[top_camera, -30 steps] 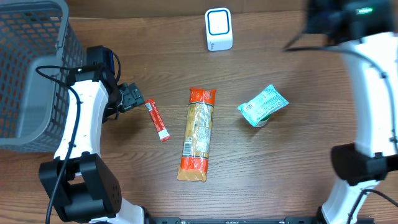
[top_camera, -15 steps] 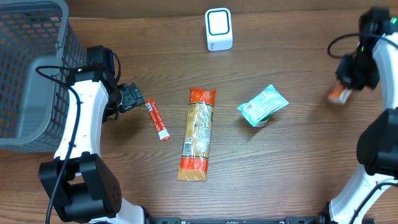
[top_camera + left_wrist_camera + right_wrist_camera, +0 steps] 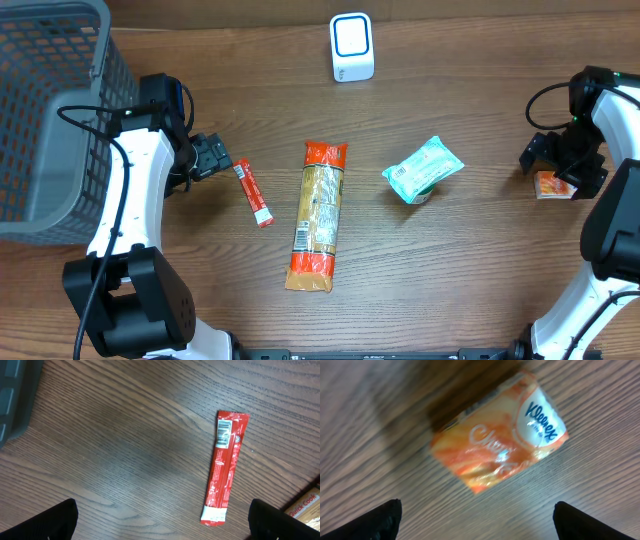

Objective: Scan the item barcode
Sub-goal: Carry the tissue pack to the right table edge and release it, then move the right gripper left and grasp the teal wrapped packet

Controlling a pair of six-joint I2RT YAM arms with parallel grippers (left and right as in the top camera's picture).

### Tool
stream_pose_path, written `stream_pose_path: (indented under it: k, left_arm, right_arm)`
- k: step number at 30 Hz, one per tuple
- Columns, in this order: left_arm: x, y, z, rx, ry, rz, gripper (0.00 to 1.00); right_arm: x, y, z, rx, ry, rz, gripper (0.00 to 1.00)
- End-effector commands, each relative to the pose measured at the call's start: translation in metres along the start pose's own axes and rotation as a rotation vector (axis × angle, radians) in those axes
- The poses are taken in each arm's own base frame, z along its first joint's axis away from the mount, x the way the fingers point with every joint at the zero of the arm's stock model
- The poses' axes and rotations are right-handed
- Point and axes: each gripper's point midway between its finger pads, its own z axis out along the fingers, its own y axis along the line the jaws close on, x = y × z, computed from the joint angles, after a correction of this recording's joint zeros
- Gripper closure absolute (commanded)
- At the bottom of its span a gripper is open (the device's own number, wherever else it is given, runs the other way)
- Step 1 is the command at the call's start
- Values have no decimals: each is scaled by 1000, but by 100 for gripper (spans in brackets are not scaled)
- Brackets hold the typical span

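Observation:
The white barcode scanner (image 3: 352,46) stands at the back centre. An orange Kleenex tissue pack (image 3: 553,184) lies on the table at the far right, also filling the right wrist view (image 3: 500,447). My right gripper (image 3: 560,165) hovers over it, open (image 3: 480,520), with the pack lying free beyond the fingertips. A red stick packet (image 3: 253,192) lies left of centre, its barcode (image 3: 225,435) facing up. My left gripper (image 3: 215,156) sits just left of it, open and empty (image 3: 162,520).
A long orange snack packet (image 3: 319,214) lies in the middle and a green packet (image 3: 423,170) to its right. A grey mesh basket (image 3: 50,120) fills the back left corner, its edge (image 3: 15,400) close to the left gripper.
The right arm swung down from the back right to the table's right edge; its jaws opened and let go of the orange tissue pack, which now rests on the table. The left arm stayed still.

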Motion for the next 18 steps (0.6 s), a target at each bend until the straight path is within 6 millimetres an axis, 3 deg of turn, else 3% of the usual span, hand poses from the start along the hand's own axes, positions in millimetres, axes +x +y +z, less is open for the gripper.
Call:
stream_pose_path:
  k: [1, 6, 9, 13, 18]
  left_arm:
    - [-4, 0, -6, 2, -23, 5, 0]
    - [-4, 0, -6, 2, -23, 5, 0]
    - [-4, 0, -6, 2, -23, 5, 0]
    - [-4, 0, -6, 2, -23, 5, 0]
    - [-4, 0, -6, 2, -23, 5, 0]
  right_arm:
    - [-4, 17, -74, -137, -187, -51, 0]
    - [22, 17, -134, -263, -305, -109, 0]
    - [36, 14, -149, -297, -323, -112, 0]
    - [56, 27, -151, -389, -251, -161, 0]
    - [65, 43, -125, -426, -189, -215, 0]
